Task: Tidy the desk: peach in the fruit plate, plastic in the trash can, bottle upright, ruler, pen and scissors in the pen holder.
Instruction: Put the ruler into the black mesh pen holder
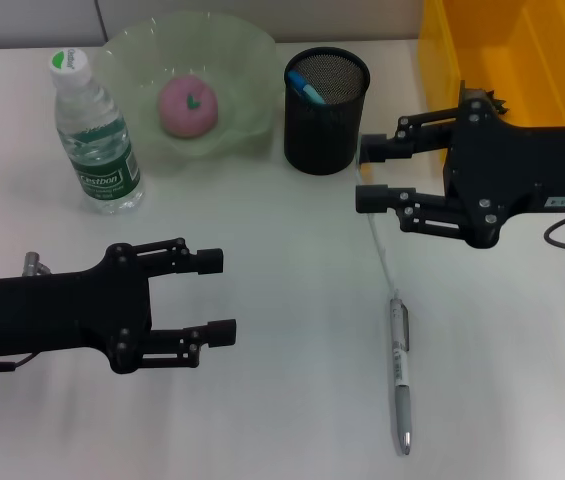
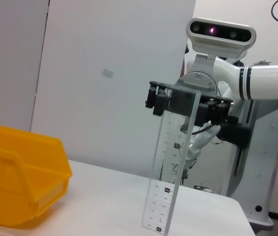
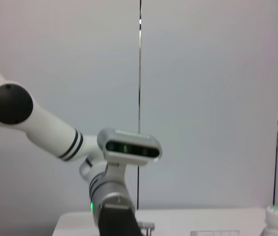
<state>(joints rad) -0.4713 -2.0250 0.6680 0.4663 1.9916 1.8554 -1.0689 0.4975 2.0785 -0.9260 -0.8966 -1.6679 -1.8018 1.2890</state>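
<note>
- Right gripper point(image 1: 365, 172): raised just beside the pen holder point(image 1: 326, 110), on the side away from the fruit plate. From the head view its jaws look parted; the left wrist view shows a clear ruler point(image 2: 174, 162) hanging upright from it, so it is judged to be pinching the ruler by its top end, with the lower end at or near the desk point(image 1: 282, 400).
- Left gripper point(image 1: 217, 294): fingers spread and holding nothing, hovering low over the near left of the desk, well apart from every object.
- Pen holder: black mesh cup, upright, with a blue-tipped item already standing inside; the ruler is not yet in it.
- Pen point(image 1: 400, 365): lies flat on the desk, near the front, below the right gripper; still to be collected.
- Peach point(image 1: 188, 105): rests in the green fruit plate point(image 1: 252, 60); this step appears done.
- Bottle point(image 1: 96, 135): stands upright beside the fruit plate; this step appears done.
- Yellow bin point(image 1: 507, 50): at the far right behind the right arm, presumably serving as the trash can; its contents are not visible.
- Scissors and plastic: neither is seen on the desk; their status cannot be told.
- Judged remaining: ruler into the pen holder, then the pen.
</note>
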